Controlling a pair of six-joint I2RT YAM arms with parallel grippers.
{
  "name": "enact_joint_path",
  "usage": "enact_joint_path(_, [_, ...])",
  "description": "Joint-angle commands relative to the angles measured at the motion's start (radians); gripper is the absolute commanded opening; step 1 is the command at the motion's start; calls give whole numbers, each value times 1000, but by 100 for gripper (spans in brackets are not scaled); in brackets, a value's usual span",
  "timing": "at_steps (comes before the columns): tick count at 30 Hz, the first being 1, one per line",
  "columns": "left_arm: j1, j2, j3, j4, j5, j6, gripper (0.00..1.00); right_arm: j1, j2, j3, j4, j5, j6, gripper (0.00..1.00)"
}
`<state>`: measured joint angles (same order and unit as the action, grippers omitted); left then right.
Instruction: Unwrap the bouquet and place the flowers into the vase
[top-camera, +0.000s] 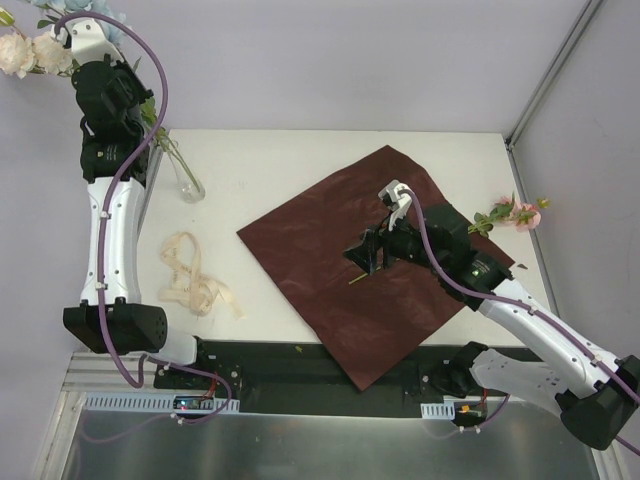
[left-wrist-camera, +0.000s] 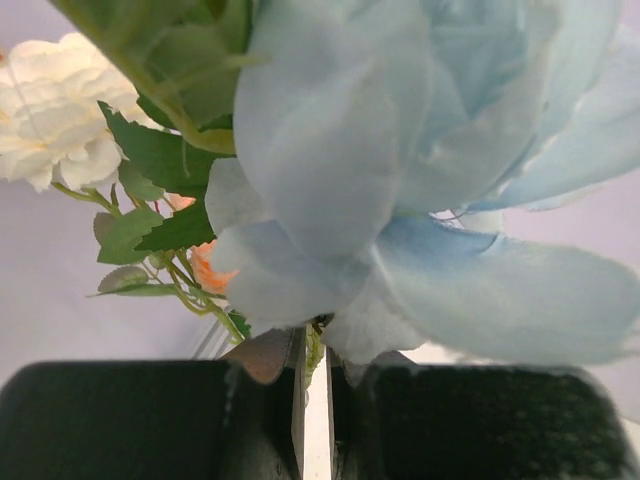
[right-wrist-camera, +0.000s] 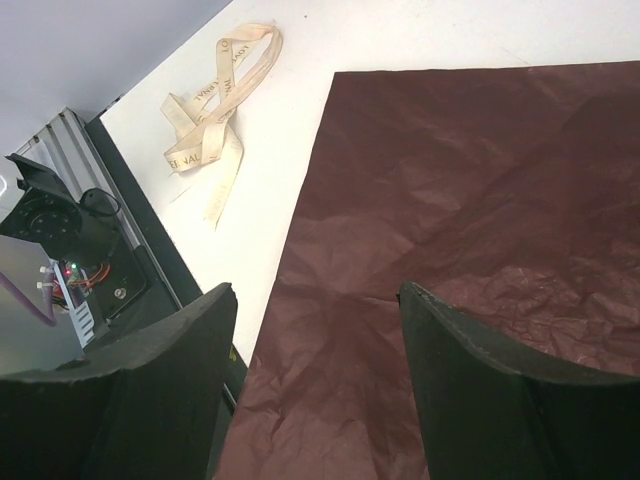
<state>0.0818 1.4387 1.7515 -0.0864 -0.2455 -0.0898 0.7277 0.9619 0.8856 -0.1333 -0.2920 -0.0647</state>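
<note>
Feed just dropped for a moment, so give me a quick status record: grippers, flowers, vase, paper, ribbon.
left gripper: shut on flowers, raised above vase
flower stems: appear to reach down into vase neck
right gripper: open, empty, over paper
paper: spread flat on table
ribbon: loose on table, left of paper
pink stem: lying near table's right edge, not in vase

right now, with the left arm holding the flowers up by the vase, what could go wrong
1. The left gripper is shut on the stems of big-headed flowers, held high by the small vase. Such a top-heavy bunch could tip the vase once released.
2. A pink sprig lies at the right edge of the table, close beside the right arm. A swing of that arm might knock it off.
</note>
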Motion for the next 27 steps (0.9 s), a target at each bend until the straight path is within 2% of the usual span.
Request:
enact_joint_path(1, [21,18,60,85,3,-30,0,-7,-19,1,15,13,14,68])
enact_joint_path(15, [44,65,42,143,12,-62,0,-13,-9,-2,15,16,22,68])
enact_joint_path(27, [49,66,-56,246,-15,-71,0,-22,3,6,15,7,25,68])
